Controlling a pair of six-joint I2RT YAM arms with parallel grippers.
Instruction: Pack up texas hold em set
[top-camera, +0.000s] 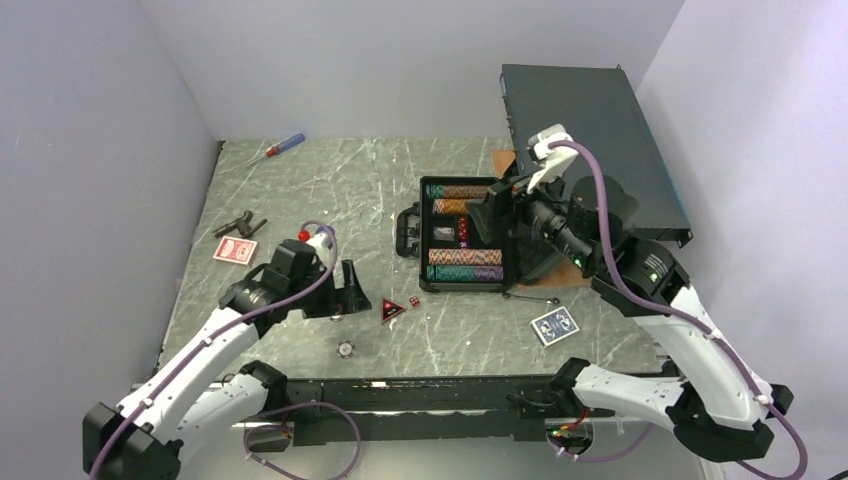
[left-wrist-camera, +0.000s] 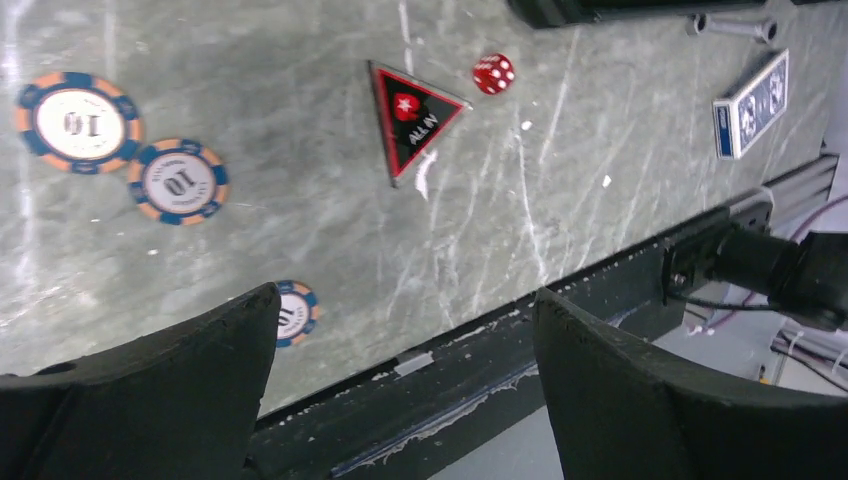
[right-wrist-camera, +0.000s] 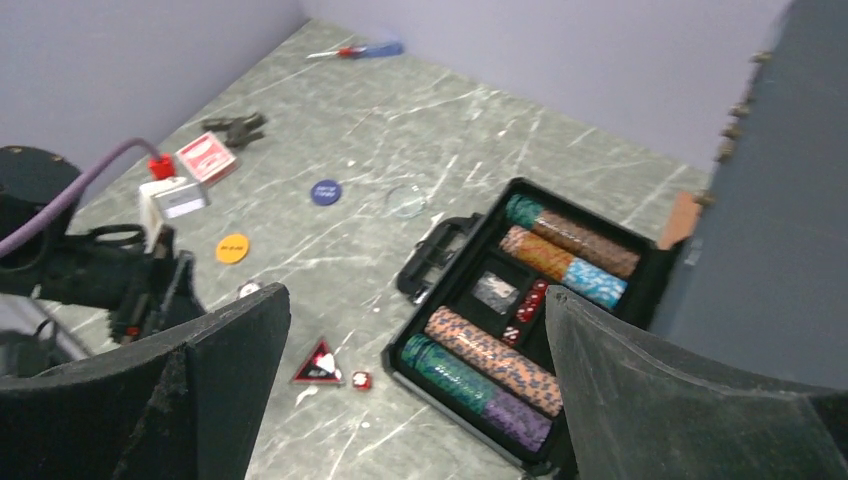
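Around case (top-camera: 424, 250): rack box (top-camera: 600, 140) at right; screwdriver (top-camera: 280, 148) far-left.
Read: "ALL IN" triangle (left-wrist-camera: 412, 115); "10" chips (left-wrist-camera: 78, 120).
L gripper (left-wrist-camera: 405, 300), R gripper (right-wrist-camera: 415, 300): spread wide, nothing held.

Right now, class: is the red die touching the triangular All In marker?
Apart. The left wrist view shows bare tabletop between the red die and the marker.

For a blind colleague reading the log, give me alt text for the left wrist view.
The open left gripper hovers over a table with three loose chips, a black triangular all-in marker, a red die and a blue deck.
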